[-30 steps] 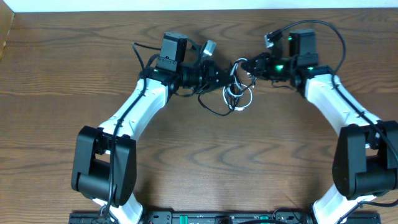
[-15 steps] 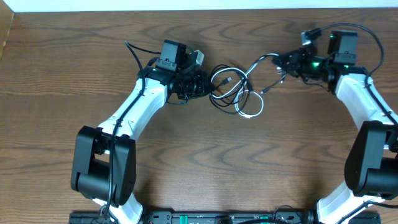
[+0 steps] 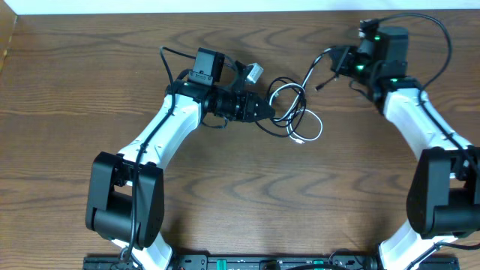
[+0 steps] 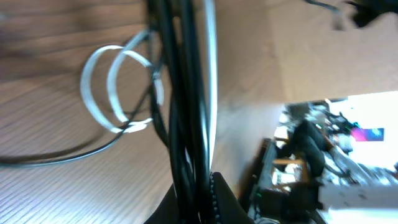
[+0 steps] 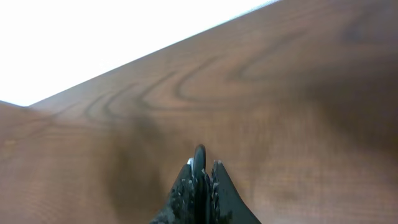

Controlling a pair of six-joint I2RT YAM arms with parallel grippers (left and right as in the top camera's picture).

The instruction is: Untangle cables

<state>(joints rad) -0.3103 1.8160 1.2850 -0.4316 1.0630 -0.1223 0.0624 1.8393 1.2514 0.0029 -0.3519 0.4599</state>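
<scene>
Two cables (image 3: 294, 112), one black and one white, hang knotted together above the table (image 3: 225, 202), just above centre of the overhead frame. The white cable (image 3: 313, 135) forms loose loops at the lower right of the knot. The black cable (image 3: 309, 73) leaves the knot and rises toward the upper right.

Left end effector (image 3: 268, 112): clenched on the cables at the knot's left edge. Its wrist view shows black strands and a white one running straight in between the fingers. Judged purpose: to anchor the bundle.

Right end effector (image 3: 339, 63): clenched, at the upper right of the frame, well apart from the knot. Its wrist view shows a thin dark strand pinched between the fingers, judged to be the black cable's outgoing run. Judged purpose: to draw that strand out of the loops against the anchor.

Finding: the loops are not yet separated, so the task is incomplete.
</scene>
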